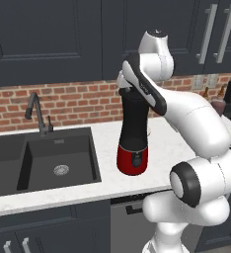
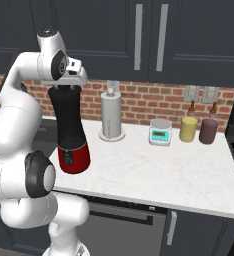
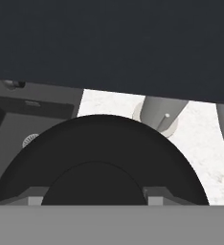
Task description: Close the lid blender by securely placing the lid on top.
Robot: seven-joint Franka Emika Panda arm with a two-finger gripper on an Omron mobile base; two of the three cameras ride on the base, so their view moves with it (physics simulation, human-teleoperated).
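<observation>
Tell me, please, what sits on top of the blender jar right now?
The pincer hangs right over the blender, with the black lid beneath it in the hand view. The hand covers the rim, so seating cannot be judged.

Blender (image 1: 133, 133): tall black, slightly flared jar on a rounded glossy red base with a small dark button panel at the front; stands upright on the white table, just right of the sink, near the front edge.
Blender, right base view (image 2: 70, 131): upright, left of the paper towel roll, jar top right under the end effector.
Lid (image 3: 97, 158): flat round matte-black disc, seen from close above; whether it sits fully on the jar cannot be told.
</observation>
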